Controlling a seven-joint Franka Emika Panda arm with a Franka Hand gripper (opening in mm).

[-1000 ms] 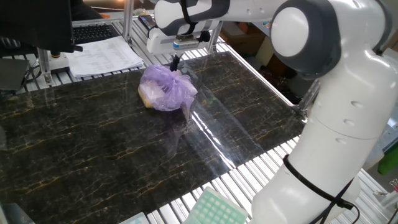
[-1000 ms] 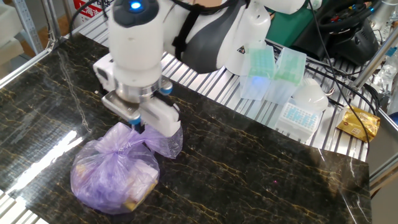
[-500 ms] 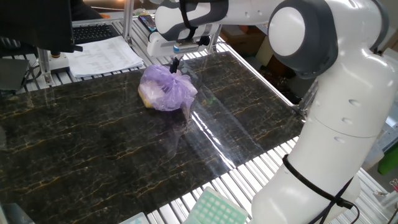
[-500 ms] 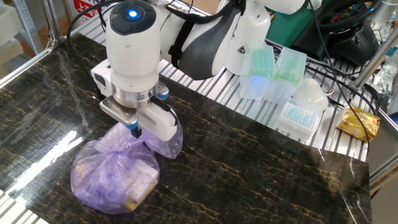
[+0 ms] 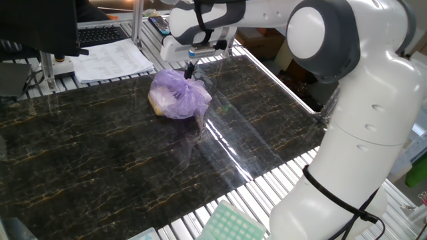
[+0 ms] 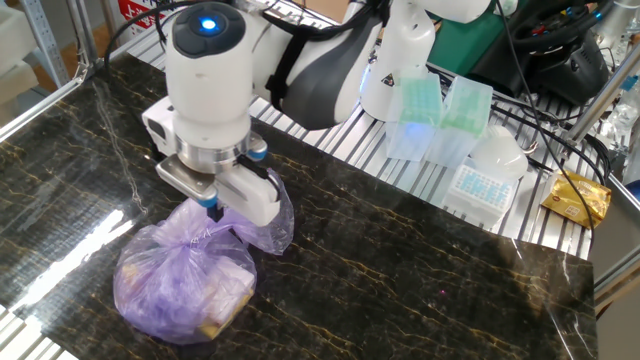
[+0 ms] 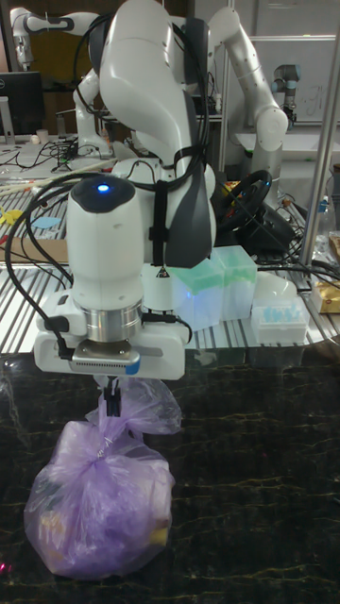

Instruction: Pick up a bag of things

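The bag of things (image 5: 177,97) is a lumpy lilac plastic bag with yellowish contents, and its body rests on the dark marble tabletop (image 5: 100,153). My gripper (image 5: 189,71) stands straight above it, pointing down. Its dark fingers are shut and empty just above the bag's knotted top. In the other fixed view the gripper (image 6: 213,208) is shut by the gathered plastic above the bag (image 6: 180,282), and a loose flap hangs to the right. The tall fixed view shows the same: shut gripper (image 7: 111,404) above the knot, bag (image 7: 99,510) bulging below.
A stack of papers (image 5: 110,59) lies beyond the marble's far edge. Green tip boxes (image 6: 440,112), a white rack (image 6: 485,172) and a gold packet (image 6: 575,197) sit on the slatted frame behind. Another green box (image 5: 230,223) lies at the near edge.
My gripper has shifted slightly, still shut and empty just above the bag's top. The bag's body stays in the same spot on the marble.
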